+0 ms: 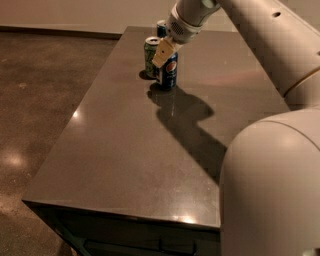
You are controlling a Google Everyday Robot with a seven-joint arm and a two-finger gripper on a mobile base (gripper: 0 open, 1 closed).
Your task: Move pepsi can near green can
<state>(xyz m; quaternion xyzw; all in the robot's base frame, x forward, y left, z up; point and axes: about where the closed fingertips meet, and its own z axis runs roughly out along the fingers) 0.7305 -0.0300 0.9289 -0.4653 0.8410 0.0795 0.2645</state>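
Three cans stand at the far end of one table: one pepsi can, one green can and one slimmer blue can behind them. The pepsi can is upright just right of the green can and a little nearer the camera, close beside it; whether they touch cannot be told.

One white arm reaches in from the right. Its gripper sits at the pepsi can's top, opening to release it, with a tan finger against its left side.

The table top is dark grey, smooth and glossy, with the arm's shadow across it. The floor is polished brown, and a pale wall runs along the back.

The pepsi can shows its round red-white-blue logo. The green can's dark markings cannot be read.
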